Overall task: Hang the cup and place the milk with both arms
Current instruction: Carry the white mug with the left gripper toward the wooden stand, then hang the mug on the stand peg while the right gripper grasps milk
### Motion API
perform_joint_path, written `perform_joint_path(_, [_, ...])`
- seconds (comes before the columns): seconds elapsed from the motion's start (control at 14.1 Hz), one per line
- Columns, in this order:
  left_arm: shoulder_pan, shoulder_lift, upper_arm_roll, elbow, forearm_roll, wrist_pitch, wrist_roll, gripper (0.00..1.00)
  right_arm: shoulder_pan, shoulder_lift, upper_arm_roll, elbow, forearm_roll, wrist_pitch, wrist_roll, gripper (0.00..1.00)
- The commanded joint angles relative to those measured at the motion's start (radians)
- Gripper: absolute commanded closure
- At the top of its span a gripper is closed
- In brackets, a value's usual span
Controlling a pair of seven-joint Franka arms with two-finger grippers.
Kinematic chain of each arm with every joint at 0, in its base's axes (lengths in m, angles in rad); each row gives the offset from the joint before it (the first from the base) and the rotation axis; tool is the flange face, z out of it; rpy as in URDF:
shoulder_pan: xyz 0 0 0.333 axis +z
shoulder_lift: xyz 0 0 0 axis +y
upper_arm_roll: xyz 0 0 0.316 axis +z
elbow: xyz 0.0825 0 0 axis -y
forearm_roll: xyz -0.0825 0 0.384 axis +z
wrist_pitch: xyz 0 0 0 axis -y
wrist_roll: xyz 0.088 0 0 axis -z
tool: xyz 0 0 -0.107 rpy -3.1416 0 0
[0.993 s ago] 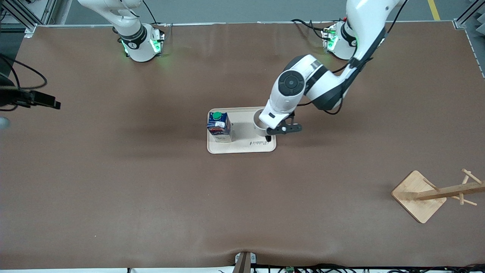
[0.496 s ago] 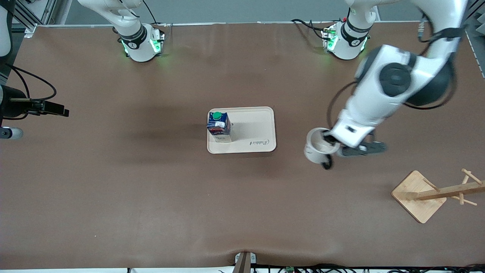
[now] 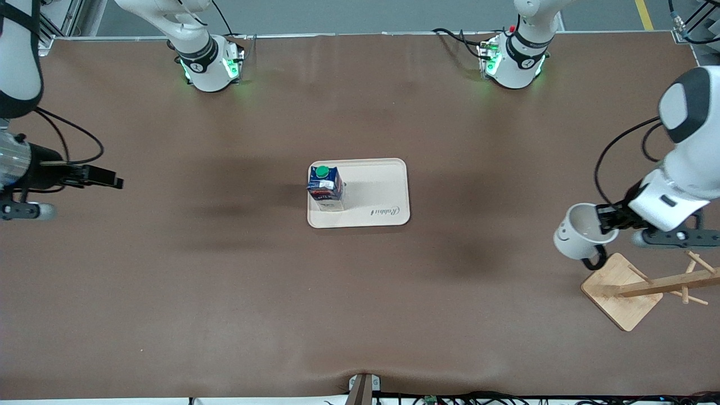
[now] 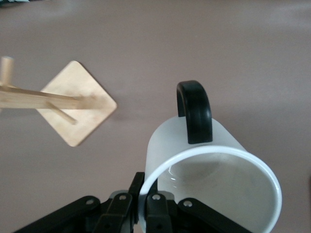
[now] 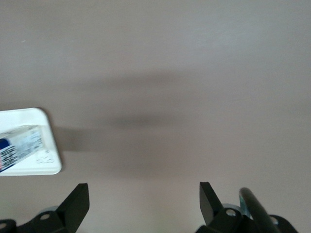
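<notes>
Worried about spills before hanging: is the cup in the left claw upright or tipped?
Upright. The cup hangs from the left claw by its rim, mouth up, handle at its side, above the table beside the wooden rack. It looks empty.

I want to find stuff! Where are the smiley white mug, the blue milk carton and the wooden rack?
White smiley mug (image 3: 574, 239), front view, its side.
Blue milk carton (image 3: 325, 188), front view, its label.
Wooden peg rack (image 3: 619, 292), front view, its base.

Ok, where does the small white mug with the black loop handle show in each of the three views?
Front view: the white mug hangs from the shut left gripper above the bamboo rack's square base.
Left wrist view: mug fills the foreground, handle at its side.
Right wrist view: not in it; only the open right gripper, tray and milk carton.
Shared landmark: rack base.
</notes>
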Motion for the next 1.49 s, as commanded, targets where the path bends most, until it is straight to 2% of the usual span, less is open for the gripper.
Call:
perform_joint_path(0.0, [0.072,-0.032,-0.007,-0.004,-0.007,-0.024,0.140,1.00,0.097,-0.010,-0.003,-0.023,0.027,0.009,0.081,0.00])
perform_joint_path(0.21, [0.158,-0.025,-0.008,0.044,-0.057,-0.016,0.300,1.00,0.260,-0.005,-0.003,-0.028,0.028,0.053,0.344,0.00])
perform_joint_path(0.43, [0.201,0.003,-0.007,0.050,-0.082,-0.010,0.358,1.00,0.428,0.050,-0.003,-0.020,0.032,0.194,0.566,0.00])
perform_joint_path(0.57, [0.204,0.012,-0.007,0.050,-0.082,-0.008,0.360,1.00,0.524,0.097,-0.003,-0.019,0.033,0.295,0.635,0.00])
perform_joint_path(0.85, [0.218,0.037,-0.007,0.073,-0.082,0.004,0.401,1.00,0.617,0.208,-0.003,0.009,0.038,0.443,0.715,0.00])
perform_joint_path(0.99, [0.241,0.075,-0.007,0.116,-0.082,0.005,0.446,1.00,0.650,0.227,-0.004,0.004,0.022,0.440,0.717,0.00])
perform_joint_path(1.28, [0.262,0.103,-0.005,0.120,-0.110,0.021,0.490,1.00,0.657,0.249,-0.004,-0.003,0.024,0.421,0.732,0.00])
perform_joint_path(1.42, [0.269,0.118,-0.005,0.120,-0.111,0.022,0.495,1.00,0.679,0.266,-0.003,-0.003,0.032,0.421,0.816,0.00])
